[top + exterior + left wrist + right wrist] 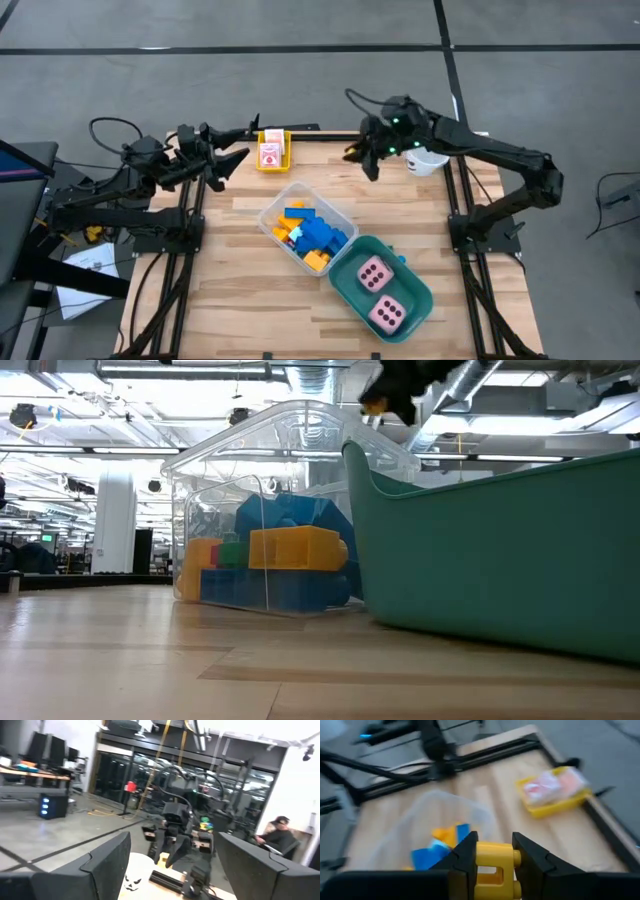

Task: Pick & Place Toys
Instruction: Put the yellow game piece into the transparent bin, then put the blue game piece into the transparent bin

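Mostly sorted: bricks (305,235) fill clear bin (340,212), dice (380,290) in teal tub (420,300). Right gripper (492,857) pinches yellow brick (494,865) above far table (250,290); left gripper (225,160) spread, idle far-left.

Two pink dice (379,292) (both in the one teal tub (418,300)), one clear bin (342,217), one yellow tray (272,165), one white cup (428,160).

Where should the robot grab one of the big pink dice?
Probably from straight above: the upper pink die sits in the teal tub, whose walls block the sides. The pincer would pinch two opposite flat faces, ideally the pair away from the second die beside it.
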